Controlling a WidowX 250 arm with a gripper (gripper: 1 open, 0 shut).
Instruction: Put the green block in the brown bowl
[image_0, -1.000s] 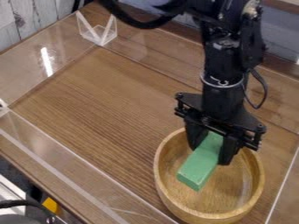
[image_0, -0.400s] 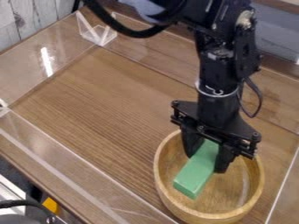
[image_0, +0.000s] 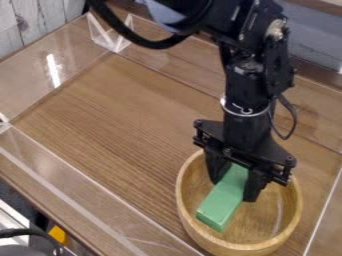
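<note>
Now the black robot hand (image_0: 245, 172) points straight down over the large round bowl of light tan wood (image_0: 194, 215), its fingers clamped tight on the upper end of the flat bright green rectangular block (image_0: 225, 199). Against a second ago the block sits lower and a touch nearer the bowl's front: its free end looks to be at or just above the bowl floor, though contact can't be made out. The block hangs tilted, well inside the rim. My reading: the carry is finished, and only the release remains. Opening now should lay it flat inside. No brand, label or writing readable anywhere on arm, bowl, block or wood-grain worktop (image_0: 120, 110).
</note>
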